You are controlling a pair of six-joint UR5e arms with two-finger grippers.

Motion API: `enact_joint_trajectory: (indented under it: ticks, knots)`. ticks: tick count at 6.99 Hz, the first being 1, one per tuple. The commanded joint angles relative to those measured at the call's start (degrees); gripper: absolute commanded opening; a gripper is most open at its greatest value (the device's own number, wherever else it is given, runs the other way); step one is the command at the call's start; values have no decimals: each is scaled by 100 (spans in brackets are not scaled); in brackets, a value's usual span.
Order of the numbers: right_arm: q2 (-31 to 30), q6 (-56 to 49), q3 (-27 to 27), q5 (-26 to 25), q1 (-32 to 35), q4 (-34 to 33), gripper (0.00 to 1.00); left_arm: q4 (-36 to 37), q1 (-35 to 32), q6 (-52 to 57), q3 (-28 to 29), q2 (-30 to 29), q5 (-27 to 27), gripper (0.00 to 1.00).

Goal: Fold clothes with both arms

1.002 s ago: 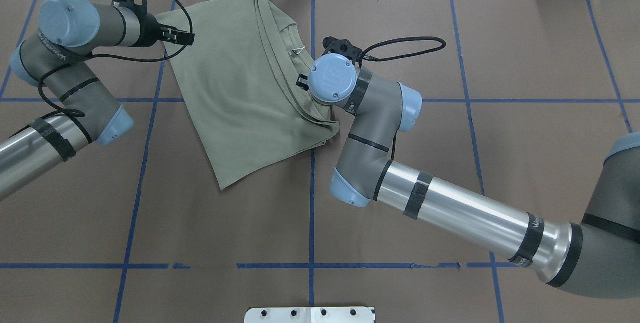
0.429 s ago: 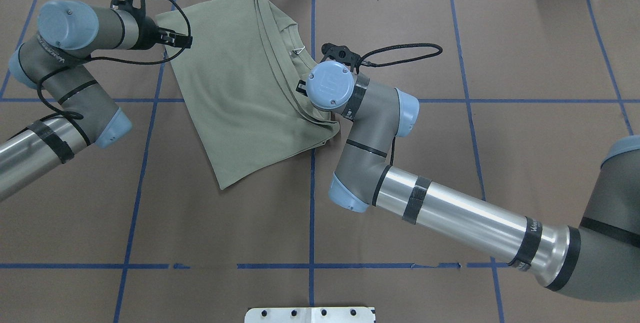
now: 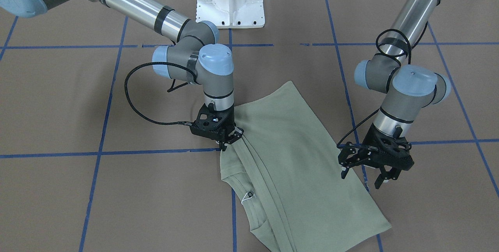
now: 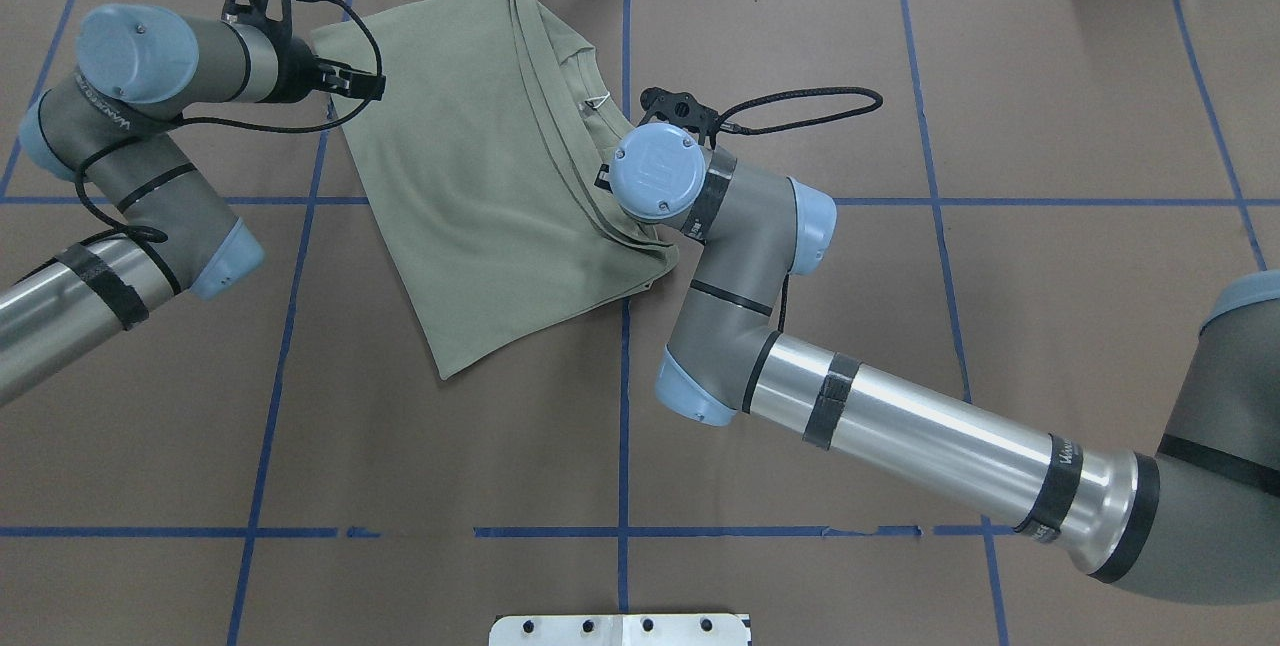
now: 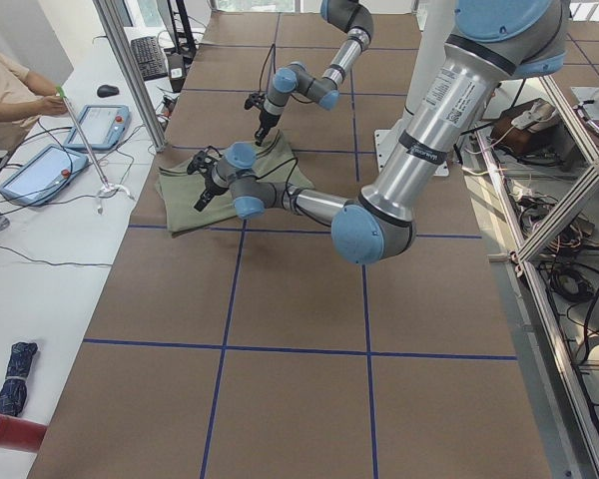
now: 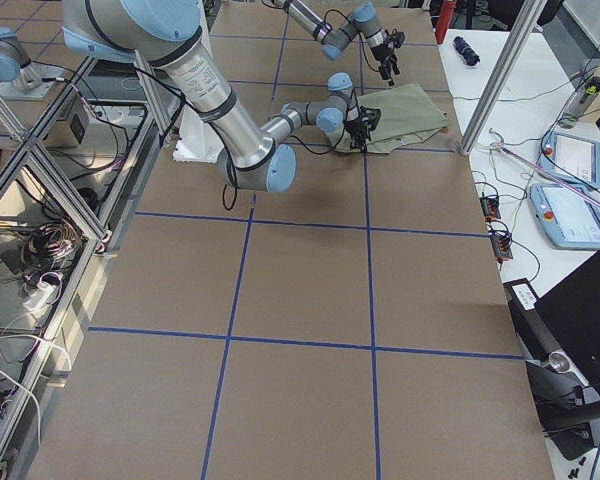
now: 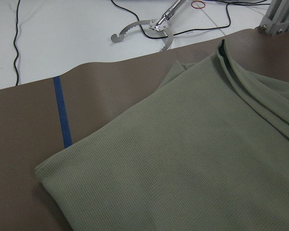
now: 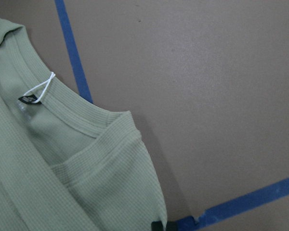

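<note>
- The left arm point(image 4: 60, 296) reaches toward the desk's far left corner. Its elbow is bent and its wrist is turned inward, toward the desk's middle.
- The left gripper point(image 3: 361, 178) angles downward with its fingers spread wide, holding nothing.
- The right arm point(image 4: 900, 426) runs in from the desk's right side to its middle, and the wrist stands upright.
- The right gripper point(image 3: 229, 141) points straight down, its fingers drawn together on the folded edge of the shirt point(image 3: 296, 146).

The folded pale sage-green knit shirt point(image 4: 480, 176) lies on the brown paper-covered table point(image 4: 900, 326), at its side far from the robot. The black left gripper point(image 3: 362, 178) hangs over the shirt's left edge. The black right gripper point(image 3: 230, 139) is at its right edge.
</note>
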Motion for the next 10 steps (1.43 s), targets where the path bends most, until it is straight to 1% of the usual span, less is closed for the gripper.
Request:
enact_joint_trajectory:
  ticks: [1, 2, 3, 4, 5, 6, 7, 9, 10]
  knots:
    - [-100, -16, 540, 50, -9, -548, 0, -9, 51, -104, -15, 48, 0, 100]
    - [-580, 37, 1441, 50, -113, -1022, 0, -157, 130, -288, -15, 49, 0, 100]
    - [-1211, 63, 2485, -20, -375, -1497, 0, -350, 174, -307, -15, 109, 0, 100]
    - [-1722, 98, 3261, -246, -683, -1797, 0, -352, 175, -308, -32, 119, 0, 100]
    - [-2084, 247, 3626, -562, -990, -1826, 0, -361, 175, -308, -32, 128, -9, 100]
    - [-2279, 370, 3803, -687, -1167, -1835, 0, -361, 175, -308, -41, 128, -9, 100]
    - [-2446, 467, 3936, -914, -1334, -1835, 0, -361, 175, -308, -59, 128, -9, 100]
    - [-2378, 424, 3920, -908, -1406, -1844, 99, -352, 175, -308, -76, 128, -9, 100]
    - [-2325, 119, 3893, -830, -1267, -1862, 100, -352, 175, -316, -120, 128, -17, 100]
